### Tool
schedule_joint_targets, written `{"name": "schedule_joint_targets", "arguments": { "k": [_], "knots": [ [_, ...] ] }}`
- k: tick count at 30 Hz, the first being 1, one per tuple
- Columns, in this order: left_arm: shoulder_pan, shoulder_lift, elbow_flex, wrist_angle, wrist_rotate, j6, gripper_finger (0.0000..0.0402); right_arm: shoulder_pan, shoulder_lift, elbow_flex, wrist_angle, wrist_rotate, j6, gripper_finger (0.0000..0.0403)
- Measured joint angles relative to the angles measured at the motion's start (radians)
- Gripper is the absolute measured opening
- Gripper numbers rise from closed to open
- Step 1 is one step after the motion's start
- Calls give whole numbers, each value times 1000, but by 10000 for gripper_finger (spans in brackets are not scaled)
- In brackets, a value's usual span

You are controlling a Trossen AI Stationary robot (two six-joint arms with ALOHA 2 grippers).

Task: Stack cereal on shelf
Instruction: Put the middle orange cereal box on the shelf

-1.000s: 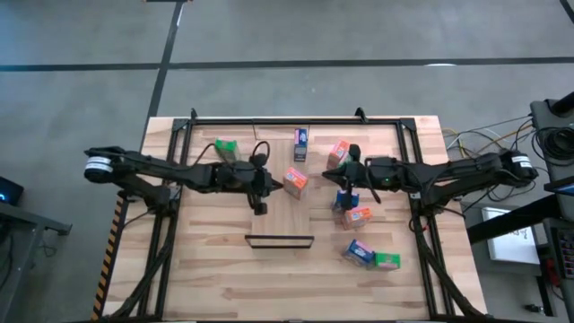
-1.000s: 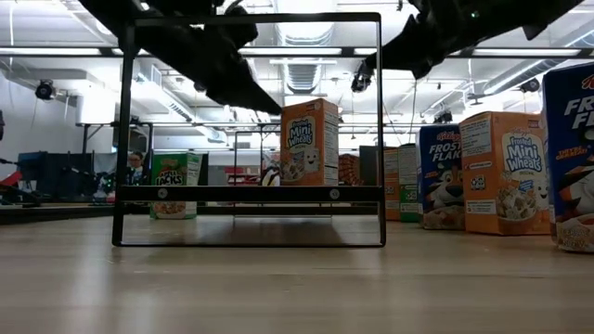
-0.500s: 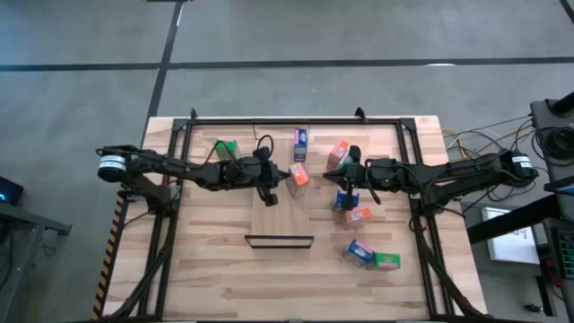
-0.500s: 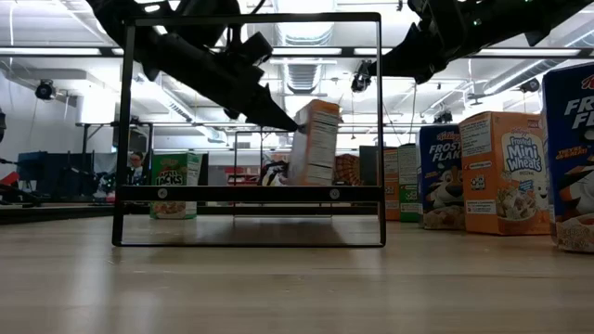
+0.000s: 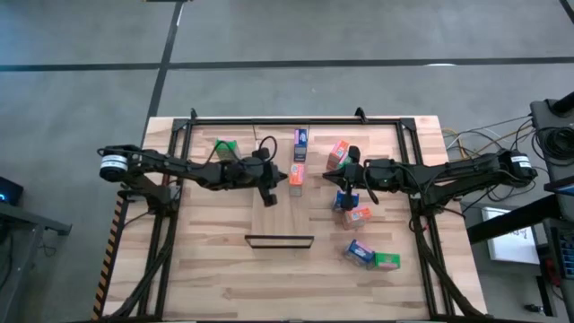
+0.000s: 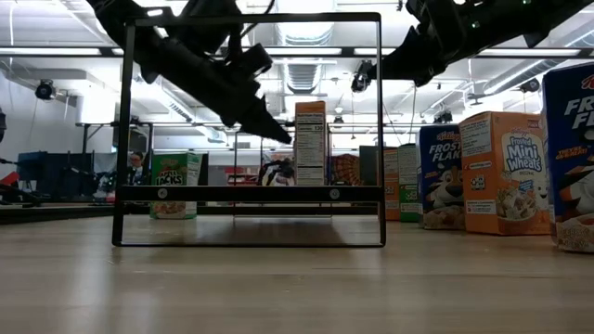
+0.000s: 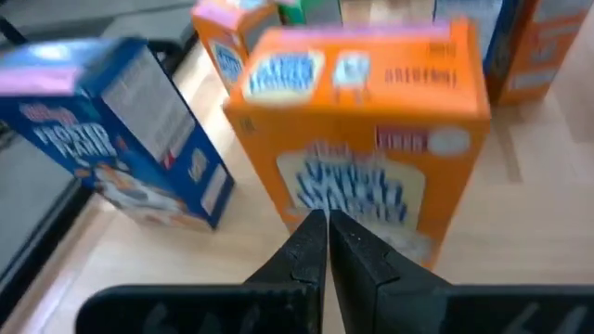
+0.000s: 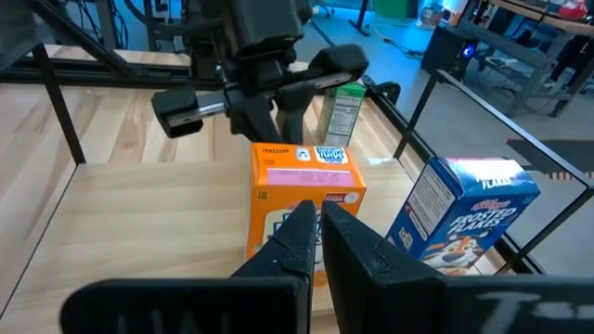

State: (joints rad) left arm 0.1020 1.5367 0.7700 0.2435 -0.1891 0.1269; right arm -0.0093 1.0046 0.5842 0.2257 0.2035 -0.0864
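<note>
Left gripper [image 5: 285, 179], fingers pressed together, its tip against an upright orange cardboard cereal box [image 5: 297, 174].
Right gripper [image 5: 344, 177] closed, empty, above the planked wooden table [image 5: 215, 260].

A smooth grey concrete floor [image 5: 296, 31] surrounds the planked wooden table [image 5: 215, 260], crossed by dark seams. Beyond the table, long ceiling lights [image 6: 56, 51] glow under exposed ducts [image 6: 302, 70], and a tangle of cables [image 5: 475, 139] lies beside it.
</note>
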Motion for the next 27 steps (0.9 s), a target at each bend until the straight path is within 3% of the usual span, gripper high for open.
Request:
{"name": "schedule_joint_targets", "arguments": {
  "k": [6, 12, 23, 27],
  "knots": [
    [-1, 10, 0, 5, 152, 11, 0, 0, 0, 0, 0, 7, -2, 13],
    [0, 45, 0, 91, 149, 11, 0, 0, 0, 0, 0, 7, -1, 13],
    [4, 78, 0, 100, 144, 13, 0, 0, 0, 0, -3, 7, 0, 13],
    [9, 87, 0, 98, 81, 21, 0, 0, 0, 0, -3, 7, 0, 13]
  ]
}}
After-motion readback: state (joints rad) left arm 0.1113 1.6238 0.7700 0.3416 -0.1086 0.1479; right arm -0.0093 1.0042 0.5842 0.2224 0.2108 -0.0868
